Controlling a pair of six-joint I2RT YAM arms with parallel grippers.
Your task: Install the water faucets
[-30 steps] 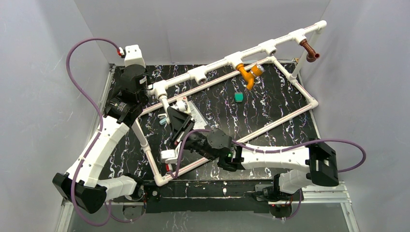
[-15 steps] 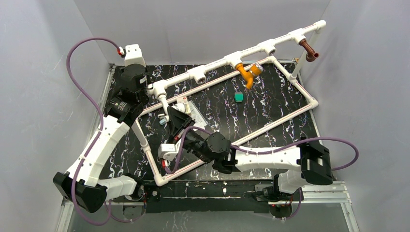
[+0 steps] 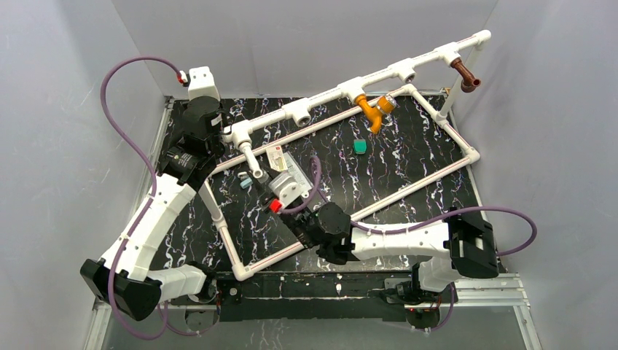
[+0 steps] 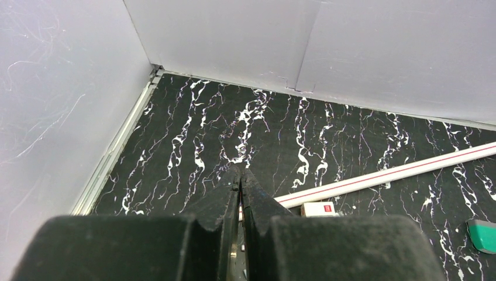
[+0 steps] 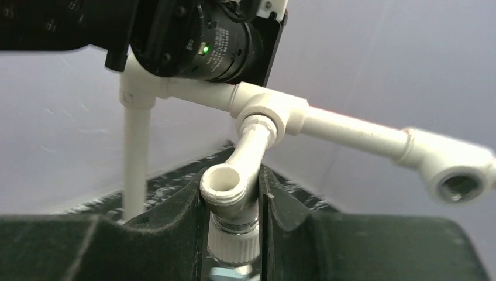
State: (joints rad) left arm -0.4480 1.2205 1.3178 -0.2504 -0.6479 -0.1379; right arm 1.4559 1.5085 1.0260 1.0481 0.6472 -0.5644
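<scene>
The white faucet [image 5: 234, 199] hangs from the leftmost T-fitting [image 5: 272, 114] of the white pipe frame [image 3: 328, 95], its stem in the fitting. My right gripper [image 5: 231, 175] is shut on it from below, with a finger against each side of its body and ribbed knob. From above, the right gripper [image 3: 255, 179] sits just under that fitting. Further along the top rail the orange faucet [image 3: 373, 111] and the reddish-brown faucet [image 3: 466, 75] hang from their fittings. My left gripper [image 4: 240, 178] is shut with nothing between its tips, beside the frame's left end.
Two T-fittings [image 3: 302, 113] [image 3: 404, 71] on the rail show open mouths. A teal piece [image 3: 359, 146] lies on the black marbled table inside the frame's floor rectangle. A small white labelled box [image 4: 319, 208] rests by the red-striped pipe. White walls enclose the table.
My right wrist has rolled around the white faucet, its camera block swinging from the near-left side up to the top. The left arm has not moved.
</scene>
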